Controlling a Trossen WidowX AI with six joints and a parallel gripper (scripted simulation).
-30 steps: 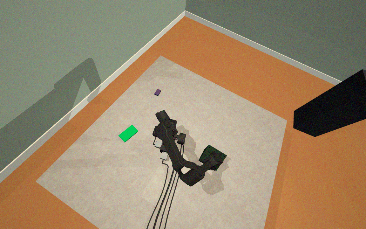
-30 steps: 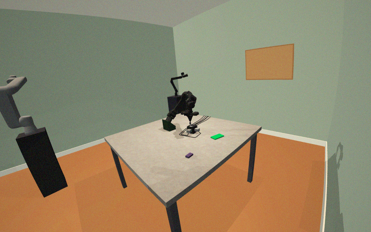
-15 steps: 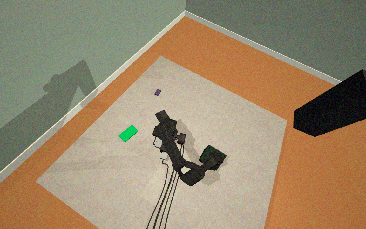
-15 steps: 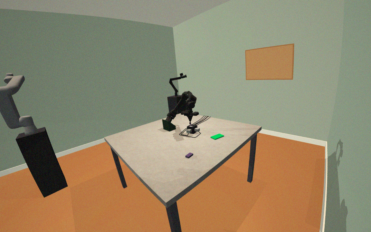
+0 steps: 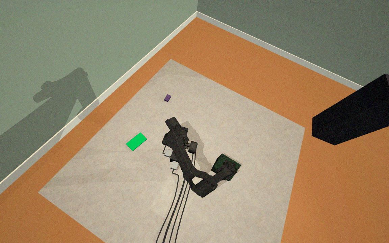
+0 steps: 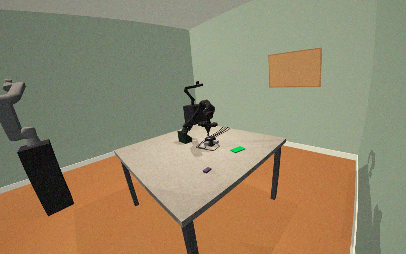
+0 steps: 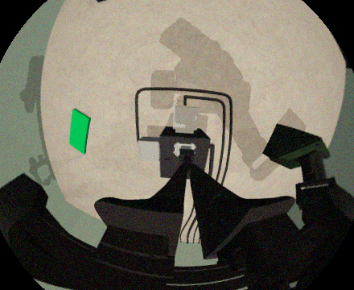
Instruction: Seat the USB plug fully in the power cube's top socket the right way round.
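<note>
The dark power cube (image 7: 169,167) (image 6: 210,142) (image 5: 173,157) stands on the table. In the wrist view, a pale socket outline (image 7: 184,144) shows on its top. My gripper (image 7: 188,167) (image 6: 208,133) points down over the cube top and is shut on the small dark USB plug (image 7: 187,152). The plug is upright at the socket. The fingertips hide part of it, and I cannot tell how deep it sits or which way round it is. In the top view the arm hides the fingertips and plug.
Pale plugs (image 7: 150,149) (image 7: 186,117) (image 5: 174,165) stick out from the cube's sides. Black cables (image 7: 230,121) (image 5: 176,193) loop round it and run over the table (image 5: 235,114) (image 6: 166,164). A green block (image 5: 136,141) (image 6: 237,149) (image 7: 80,130) and a purple block (image 5: 167,98) (image 6: 207,169) lie apart.
</note>
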